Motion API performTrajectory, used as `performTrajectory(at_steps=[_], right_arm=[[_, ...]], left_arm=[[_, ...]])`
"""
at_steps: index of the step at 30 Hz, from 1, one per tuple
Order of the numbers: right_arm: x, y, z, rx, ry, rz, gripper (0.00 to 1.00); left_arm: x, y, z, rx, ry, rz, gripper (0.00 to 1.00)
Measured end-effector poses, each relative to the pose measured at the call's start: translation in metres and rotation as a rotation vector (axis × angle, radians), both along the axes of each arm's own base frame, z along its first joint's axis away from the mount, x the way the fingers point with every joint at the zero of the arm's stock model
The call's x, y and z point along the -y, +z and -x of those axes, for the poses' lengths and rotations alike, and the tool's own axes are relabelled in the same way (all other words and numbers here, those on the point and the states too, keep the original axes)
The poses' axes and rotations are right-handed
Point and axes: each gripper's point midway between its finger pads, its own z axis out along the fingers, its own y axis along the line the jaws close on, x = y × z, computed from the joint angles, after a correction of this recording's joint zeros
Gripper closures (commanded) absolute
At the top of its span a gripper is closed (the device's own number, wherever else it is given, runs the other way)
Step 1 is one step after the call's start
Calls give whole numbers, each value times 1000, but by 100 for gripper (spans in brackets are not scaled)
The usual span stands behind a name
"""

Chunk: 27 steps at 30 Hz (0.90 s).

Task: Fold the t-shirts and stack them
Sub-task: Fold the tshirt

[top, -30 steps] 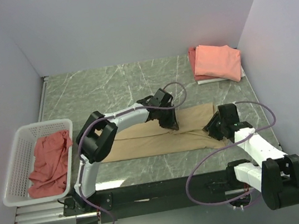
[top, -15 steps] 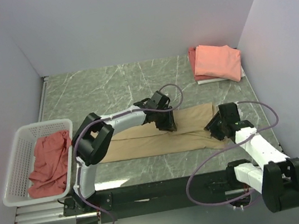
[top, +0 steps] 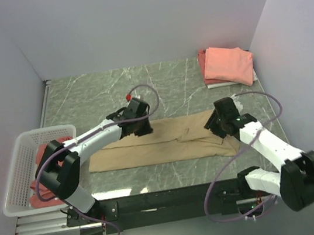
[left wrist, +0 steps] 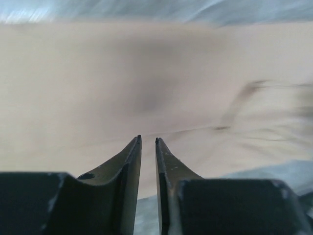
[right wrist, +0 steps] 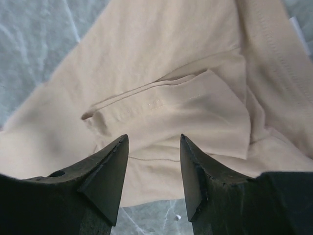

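Tan cotton t-shirt point(top: 167, 146), soft, folded into long band; left pincer point(left wrist: 147, 139) narrowly parted, right pincer point(right wrist: 154, 137) wide, both empty.

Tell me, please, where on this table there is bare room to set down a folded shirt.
The widest bare patch is the far-left and far-middle table, bordered by the back wall, the folded stack on the right and the tan shirt in front. A thin strip lies nearer than that shirt. The shirt's own band is crowded; the basket sits near left.
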Motion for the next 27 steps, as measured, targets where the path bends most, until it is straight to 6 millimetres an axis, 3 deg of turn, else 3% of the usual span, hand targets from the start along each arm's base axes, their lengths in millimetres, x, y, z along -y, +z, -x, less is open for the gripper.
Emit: performTrajectory(at_steps=[5, 9, 12, 20, 27], right_arm=[[-13, -27, -12, -99, 22, 32, 46], [-25, -43, -24, -139, 46, 57, 46], [-34, -56, -28, -171, 69, 70, 46], [-55, -56, -56, -165, 128, 78, 46], [-79, -55, -96, -181, 233, 109, 47]], left_arm=[[-48, -59, 33, -99, 71, -179, 79], [-65, -71, 36, -98, 117, -249, 80], [-69, -75, 33, -90, 131, -273, 80], [-66, -80, 37, -61, 143, -289, 80], [-44, -80, 57, -36, 117, -233, 80]])
